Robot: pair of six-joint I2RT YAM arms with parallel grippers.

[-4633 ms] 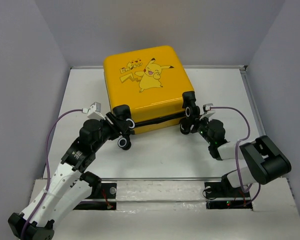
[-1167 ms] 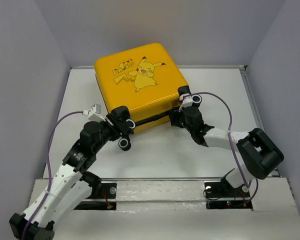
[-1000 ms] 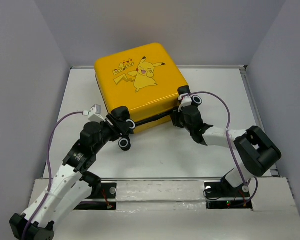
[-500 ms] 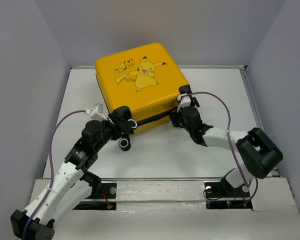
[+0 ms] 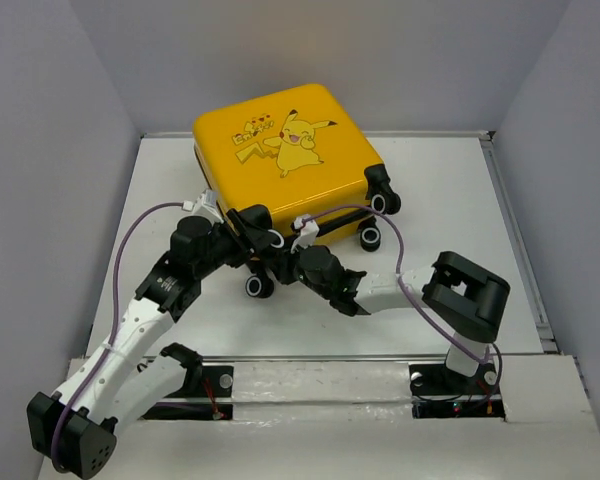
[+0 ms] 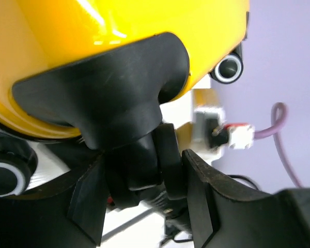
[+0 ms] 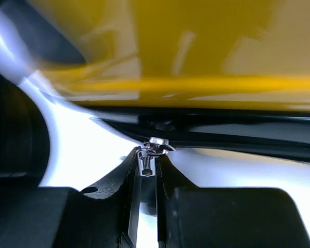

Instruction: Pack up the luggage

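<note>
Moved my R hand [image 7: 147, 173] from corner to near the other corner, pinching zip pull [image 7: 146, 163]; L hand [image 6: 144, 175] clamps caster [image 6: 125, 111]. Reckon luggage [image 5: 280, 195] stiff, slick: grab hardware, not shell.

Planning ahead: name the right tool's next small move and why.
Probably slide the small silver zipper pull along the black zipper seam of the yellow hard-shell suitcase: the right tool pinches it, and the left tool clamps a black caster mount.

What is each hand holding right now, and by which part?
The right hand pinches the zipper pull of the suitcase; the left hand clamps a corner wheel mount.
</note>
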